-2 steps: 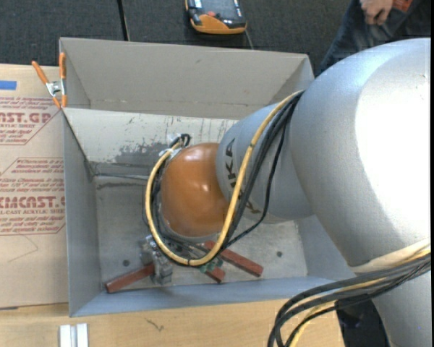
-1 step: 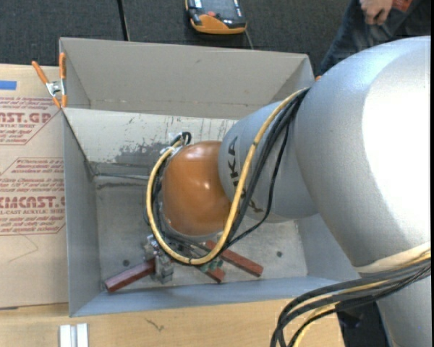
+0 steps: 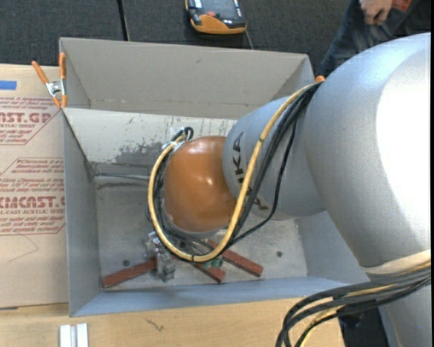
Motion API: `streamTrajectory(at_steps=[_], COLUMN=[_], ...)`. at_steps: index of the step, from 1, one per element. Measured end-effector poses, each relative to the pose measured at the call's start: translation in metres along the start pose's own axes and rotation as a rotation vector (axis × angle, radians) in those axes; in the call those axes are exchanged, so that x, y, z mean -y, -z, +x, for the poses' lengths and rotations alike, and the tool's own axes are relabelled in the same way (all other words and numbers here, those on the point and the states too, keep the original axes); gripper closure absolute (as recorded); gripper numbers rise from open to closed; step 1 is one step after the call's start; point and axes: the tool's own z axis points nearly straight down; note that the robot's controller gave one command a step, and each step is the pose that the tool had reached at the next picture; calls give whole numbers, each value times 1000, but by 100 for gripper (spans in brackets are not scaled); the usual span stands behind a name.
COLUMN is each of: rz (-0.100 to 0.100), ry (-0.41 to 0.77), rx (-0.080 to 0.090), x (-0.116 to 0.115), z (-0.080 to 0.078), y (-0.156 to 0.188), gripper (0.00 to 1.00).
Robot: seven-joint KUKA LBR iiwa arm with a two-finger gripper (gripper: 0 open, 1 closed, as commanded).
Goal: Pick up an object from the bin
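My gripper (image 3: 162,262) is down near the bin's front wall, under the orange cover, with its tip close to the floor. A long reddish-brown strip (image 3: 127,275) lies on the floor just to its left, and the strip's near end reaches up to the gripper. On the right, a second reddish-brown strip (image 3: 240,262) lies slanted, with a shorter one (image 3: 207,270) beside it that carries a small green bit. Whether these strips join under the gripper is hidden. I cannot tell if anything sits in the gripper.
The arm and its cables cover the middle and right of the bin. The bin's front wall stands close in front of the gripper. Bare scratched floor shows at the left and back.
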Motion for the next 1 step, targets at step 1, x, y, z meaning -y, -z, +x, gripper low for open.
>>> streamTrajectory(at_steps=[1], rz=[0], ry=[-1], rx=[6], x=[-1], z=[0], y=[30], gripper=[100])
